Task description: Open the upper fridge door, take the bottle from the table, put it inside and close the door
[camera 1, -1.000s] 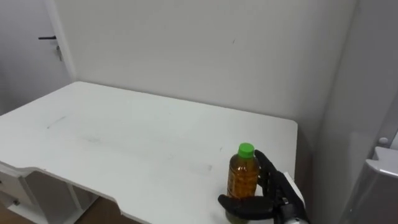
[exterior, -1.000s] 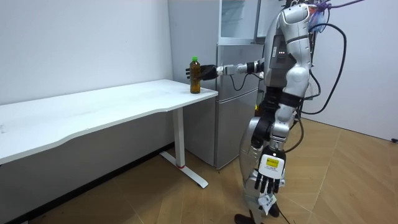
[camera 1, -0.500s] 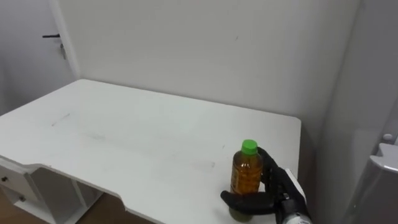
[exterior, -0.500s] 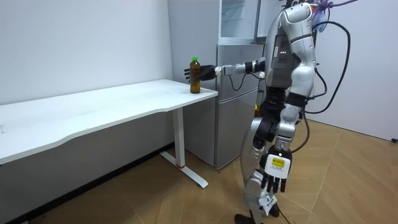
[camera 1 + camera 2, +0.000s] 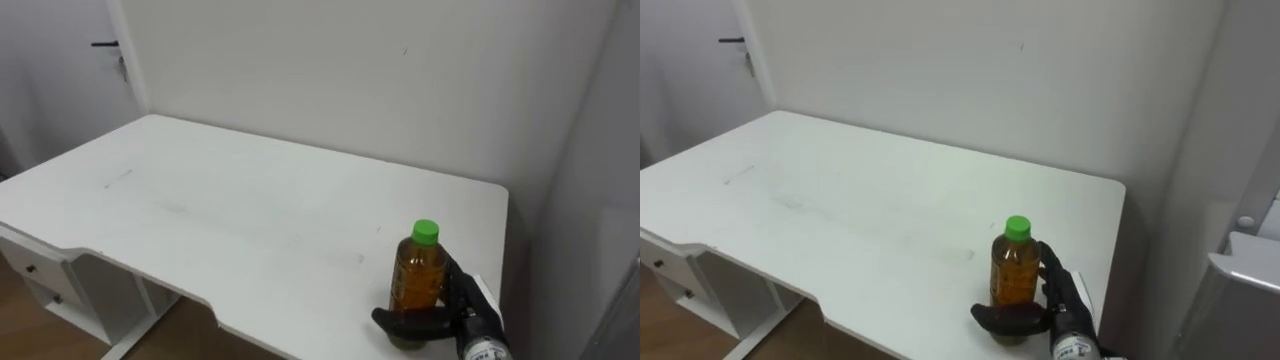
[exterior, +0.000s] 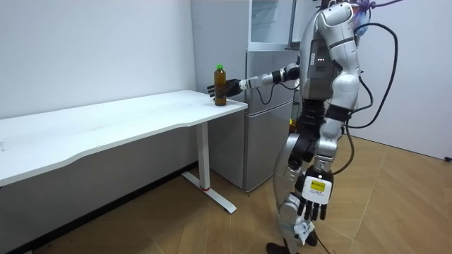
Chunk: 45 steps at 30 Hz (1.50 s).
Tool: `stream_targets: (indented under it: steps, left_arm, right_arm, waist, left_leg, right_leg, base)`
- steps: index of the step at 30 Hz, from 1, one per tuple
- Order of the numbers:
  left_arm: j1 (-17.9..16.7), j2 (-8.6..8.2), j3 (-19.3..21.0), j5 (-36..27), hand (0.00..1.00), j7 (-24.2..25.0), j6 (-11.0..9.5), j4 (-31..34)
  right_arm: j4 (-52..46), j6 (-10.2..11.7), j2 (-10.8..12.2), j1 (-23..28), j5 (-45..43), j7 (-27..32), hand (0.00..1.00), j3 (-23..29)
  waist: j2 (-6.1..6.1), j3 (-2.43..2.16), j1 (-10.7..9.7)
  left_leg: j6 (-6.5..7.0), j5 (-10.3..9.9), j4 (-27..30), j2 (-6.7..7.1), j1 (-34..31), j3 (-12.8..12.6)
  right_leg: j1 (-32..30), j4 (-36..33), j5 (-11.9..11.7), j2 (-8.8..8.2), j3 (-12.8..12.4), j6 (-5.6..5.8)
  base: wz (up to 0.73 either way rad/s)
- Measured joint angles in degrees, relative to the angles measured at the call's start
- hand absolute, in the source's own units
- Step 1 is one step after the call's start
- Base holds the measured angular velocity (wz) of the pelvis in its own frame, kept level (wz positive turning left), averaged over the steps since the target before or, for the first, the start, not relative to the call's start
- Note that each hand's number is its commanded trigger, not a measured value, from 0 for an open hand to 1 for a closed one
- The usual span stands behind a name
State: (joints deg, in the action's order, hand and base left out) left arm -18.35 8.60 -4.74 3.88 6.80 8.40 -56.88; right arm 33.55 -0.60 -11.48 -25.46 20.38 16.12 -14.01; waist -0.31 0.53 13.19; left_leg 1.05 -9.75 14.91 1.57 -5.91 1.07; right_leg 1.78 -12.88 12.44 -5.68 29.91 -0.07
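Left eye: bottle (image 5: 418, 275) stands upright near the desk (image 5: 250, 210) corner at my 4 o'clock. Right robot hand (image 5: 455, 318) is open around its lower half; thumb hides the base, wrist cut off by the frame.
Right eye: same open hand, any print too small to read.
Room view: left robot hand (image 6: 311, 208) hangs by the thigh, fingers relaxed; fridge (image 6: 272, 106) at the bottle's 3 o'clock.
Vs 1 s ago: bottle same spot, cam shifted.
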Motion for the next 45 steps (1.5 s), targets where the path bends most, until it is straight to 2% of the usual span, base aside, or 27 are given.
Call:
stream_targets:
  steps: [5, 8, 14, 20, 26, 37, 45]
  left_arm:
    - [0.03, 0.09, -0.03, -1.17, 0.00, 0.15, -0.98, 0.26]
    - [0.11, 0.17, -0.02, -3.18, 0.00, 0.16, -1.46, 0.23]
    - [0.18, 0.20, 0.06, -4.50, 0.00, 0.07, -1.86, 0.17]
    - [0.50, 0.25, 0.02, -8.01, 0.00, 0.13, -2.51, -0.76]
    - [0.85, 0.26, 0.00, -8.27, 0.00, 0.38, -2.57, -1.28]
    - [1.05, 0.69, -0.98, -8.39, 0.00, 0.17, -2.59, -1.14]
    - [1.11, 1.20, -2.34, -9.16, 0.00, 0.10, -2.61, -0.50]
  right_arm:
    - [2.11, 0.35, -0.60, -2.51, 0.81, 0.36, 0.00, 0.20]
    - [2.36, 0.83, -1.06, -2.77, 1.49, 0.55, 0.00, 0.82]
    - [3.53, 2.88, -2.05, -2.82, 1.80, 0.79, 0.00, 1.88]
    - [4.02, 3.73, -2.38, -3.81, 2.35, 0.84, 0.00, 1.89]
    - [4.30, 4.13, -2.58, -4.79, 2.33, 0.67, 0.00, 1.89]
    - [4.32, 4.27, -2.69, -5.40, 4.29, -0.14, 0.00, 1.80]
    - [4.32, 4.27, -3.08, -5.41, 4.87, -0.75, 0.00, 1.62]
  waist:
    - [0.07, 0.17, 0.15]
    - [0.25, 0.46, 0.31]
    - [0.16, 0.59, 1.34]
    - [0.07, 0.67, 1.39]
    - [0.09, 1.26, 1.43]
    - [0.10, 1.23, 1.79]
    - [0.20, 1.11, 3.16]
  left_leg:
    - [0.27, 0.15, 0.73, 0.04, -1.81, 0.10]
    - [0.40, 0.18, 0.78, 0.07, -2.98, 0.45]
    - [0.73, 0.43, 0.99, 0.10, -4.06, -0.17]
    - [0.76, 0.45, 1.94, 0.05, -5.38, -0.28]
    - [0.77, 0.44, 2.35, -0.05, -6.16, -0.41]
    - [0.87, 0.50, 2.30, -0.09, -6.44, -0.81]
    - [0.87, 0.50, 2.17, -0.19, -6.24, -0.94]
  right_leg:
    - [-1.80, -0.94, -0.04, -0.22, -0.03, -0.07]
    - [-2.64, -1.37, -0.07, -0.34, 0.15, -0.13]
    - [-4.00, -1.76, -0.12, -0.55, -0.06, -0.22]
    - [-5.18, -2.07, -0.16, -0.61, -0.08, -0.27]
    - [-6.11, -2.70, -0.18, -0.72, -0.22, -0.33]
    - [-6.88, -2.91, -0.22, -0.77, -0.90, -0.38]
    - [-6.99, -3.02, -0.26, -0.67, -1.47, -0.45]
  base:
    - [0.03]
    - [0.06]
    - [0.00]
    - [-0.01]
    - [-0.01]
    - [-0.02]
    - [-0.01]
